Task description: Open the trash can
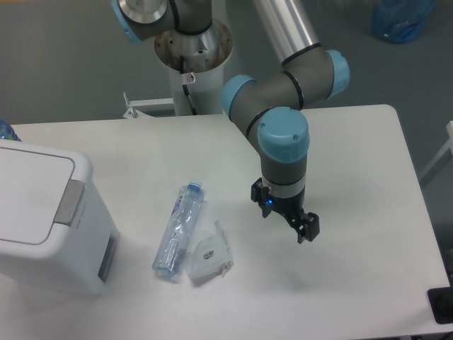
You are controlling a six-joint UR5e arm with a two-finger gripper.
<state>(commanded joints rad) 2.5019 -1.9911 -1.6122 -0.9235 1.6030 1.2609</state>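
The trash can [42,212] is seen at the table's [354,142] left edge, lid down, its grey push tab [69,202] facing right. Just beside it a clear bottle [178,228] and a clear plastic package [207,253] are laid, between can and gripper [287,216]. The fingers are parted.

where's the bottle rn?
The bottle lies flat on the table, left of centre in the camera view, between the trash can and the gripper, beside a clear wrapper.
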